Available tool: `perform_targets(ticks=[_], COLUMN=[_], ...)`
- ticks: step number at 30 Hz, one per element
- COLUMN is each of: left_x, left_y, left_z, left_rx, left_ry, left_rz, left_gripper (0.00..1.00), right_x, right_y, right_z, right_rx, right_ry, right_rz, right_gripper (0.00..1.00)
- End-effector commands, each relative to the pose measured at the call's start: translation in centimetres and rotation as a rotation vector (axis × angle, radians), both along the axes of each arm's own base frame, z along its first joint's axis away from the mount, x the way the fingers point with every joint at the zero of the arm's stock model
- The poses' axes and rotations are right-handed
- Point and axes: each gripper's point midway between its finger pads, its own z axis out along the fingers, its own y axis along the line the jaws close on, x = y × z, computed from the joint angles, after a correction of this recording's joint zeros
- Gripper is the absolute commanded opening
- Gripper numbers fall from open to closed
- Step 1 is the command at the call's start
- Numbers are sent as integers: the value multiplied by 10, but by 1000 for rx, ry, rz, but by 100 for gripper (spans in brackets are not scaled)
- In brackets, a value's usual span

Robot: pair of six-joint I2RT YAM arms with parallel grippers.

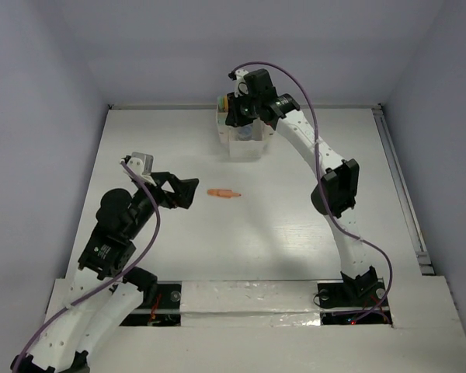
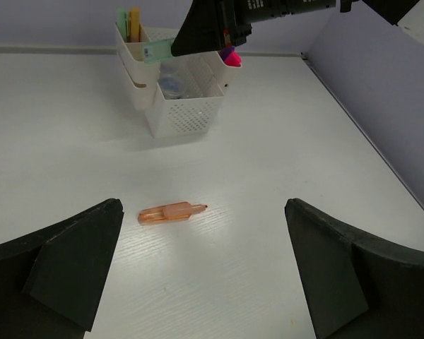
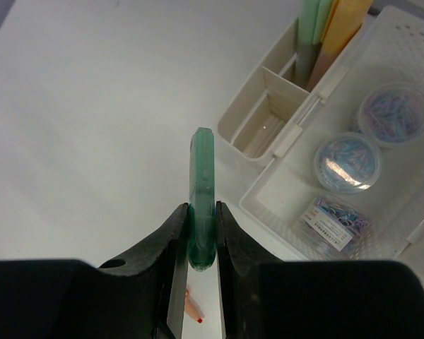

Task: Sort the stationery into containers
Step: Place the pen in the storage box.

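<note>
Hovering at the edge of the white organizer (image 2: 187, 116), the right gripper (image 3: 201, 226) is clamped on the mint green marker (image 3: 201, 191), its tip toward the side compartments, presumably for insertion. Left gripper (image 2: 203, 236) is spread wide and empty, framing the peach marker (image 2: 171, 212) on the table (image 2: 71, 127); likely the next pick.

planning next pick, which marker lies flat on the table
The peach marker; the mint marker is in the right pincer, other markers stand in the organizer.

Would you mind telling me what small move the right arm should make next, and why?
Probably ease the right gripper toward the organizer's side compartments: it is shut on the green marker, held above and outside them, and two markers already stand in one.
</note>
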Motion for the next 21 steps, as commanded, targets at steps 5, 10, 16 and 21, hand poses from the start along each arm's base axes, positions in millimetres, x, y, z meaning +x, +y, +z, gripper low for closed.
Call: perform_targets(ticks=[5, 10, 16, 21], left_x=[9, 8, 8, 9], left_y=[4, 5, 4, 4], left_z=[5, 5, 4, 4], left_rx=[-7, -13, -14, -14], left_ry=[-32, -36, -32, -32], left_rz=[-16, -23, -28, -29], left_gripper=[99, 99, 99, 99], right_x=[17, 24, 29, 36], right_y=[1, 1, 5, 4], right_z=[11, 3, -5, -9], right_rx=[20, 11, 23, 7], right_ry=[-70, -79, -83, -97], right_rz=[-19, -41, -40, -55], right_gripper=[0, 0, 0, 0])
